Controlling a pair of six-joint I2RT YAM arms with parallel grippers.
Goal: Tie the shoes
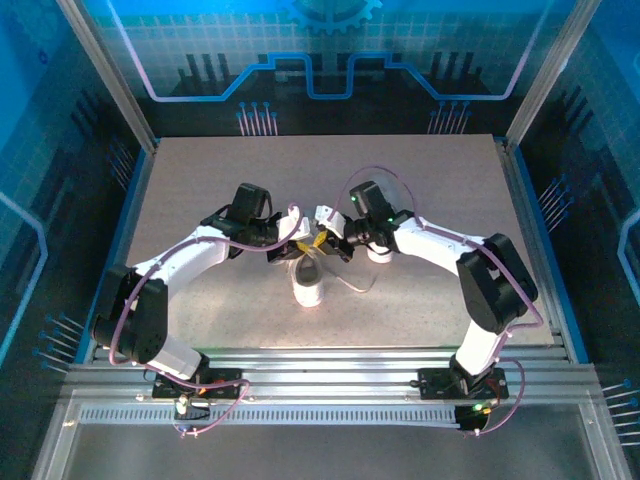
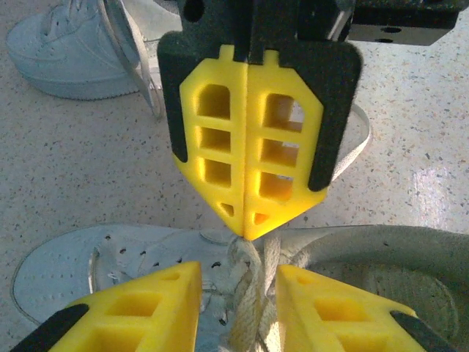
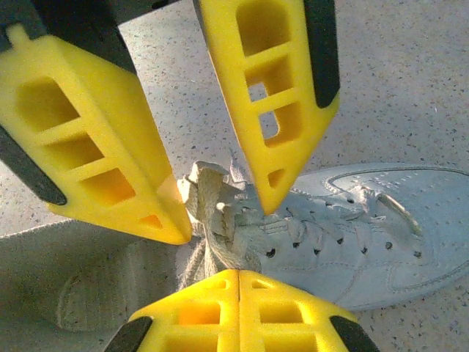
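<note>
1. The shoe (image 1: 308, 285) I am tying sits in the middle of the table (image 1: 200, 180). The other shoe (image 2: 66, 51) lies near it.
2. I think I am at the knot step. Both of my grippers meet right over the lace (image 3: 212, 213), which is bunched and twisted on top of the shoe.
3. My left gripper (image 2: 238, 271) is spread apart. The lace runs up through the gap, and the fingers are not squeezing it.
4. My right gripper (image 2: 245, 231) is pressed together, with its tip down on the lace. It looks like it is pinching a strand there.
5. Next, I think my left gripper has to close on a strand or a loop. Then both grippers can pull away from each other to make the knot tight.
6. That grab needs to be small and careful, because the tips of my two grippers are very close and could bump.
7. There is little room between the grippers, but lots of bare table on the left, on the right and at the far side.
8. The table edges are well away from the shoe, so a long pull will not reach them.
9. The other shoe is the thing to watch — I do not want to drag the lace or my arm across it.
</note>
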